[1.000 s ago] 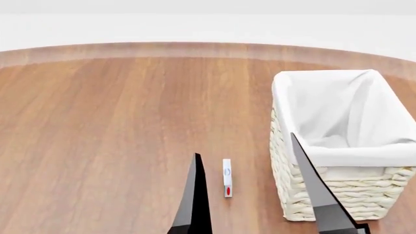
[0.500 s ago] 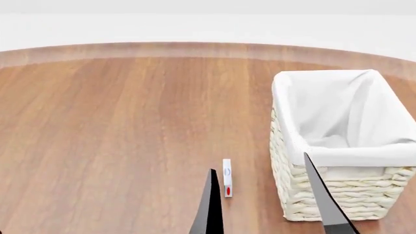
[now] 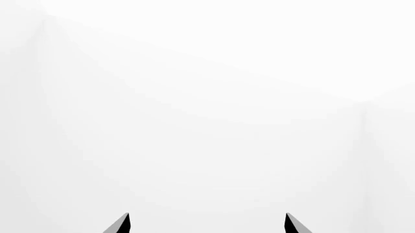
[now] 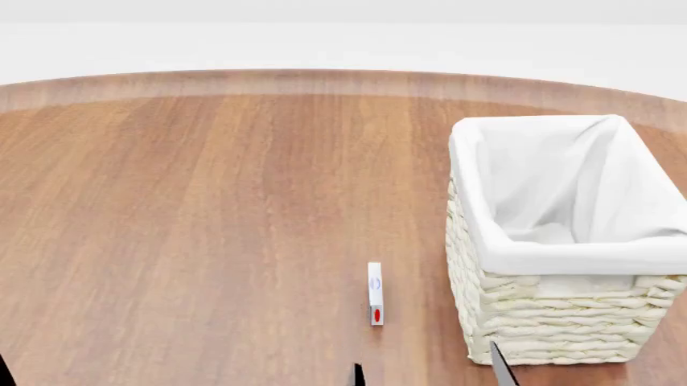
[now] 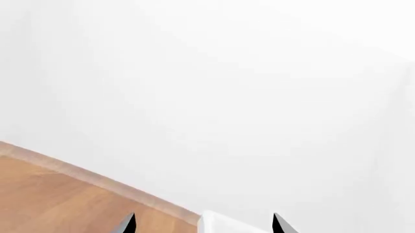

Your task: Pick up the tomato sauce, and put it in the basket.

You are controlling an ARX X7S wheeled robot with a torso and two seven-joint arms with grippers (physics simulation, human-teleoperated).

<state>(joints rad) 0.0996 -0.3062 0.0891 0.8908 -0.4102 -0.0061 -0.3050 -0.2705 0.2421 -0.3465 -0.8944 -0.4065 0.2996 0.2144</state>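
The tomato sauce tin shows in no view, so a grab risks closing on the wrong thing: the only small item is a thin white box with a red spot (image 4: 375, 293), lying on the round wooden table (image 4: 193, 225) just beside the rectangular cream wicker basket (image 4: 558, 322). The basket's white cloth lining (image 4: 558, 185) holds nothing visible. Both the right gripper (image 4: 427, 367) and left gripper (image 3: 206, 223) have their fingertips spread apart, empty.
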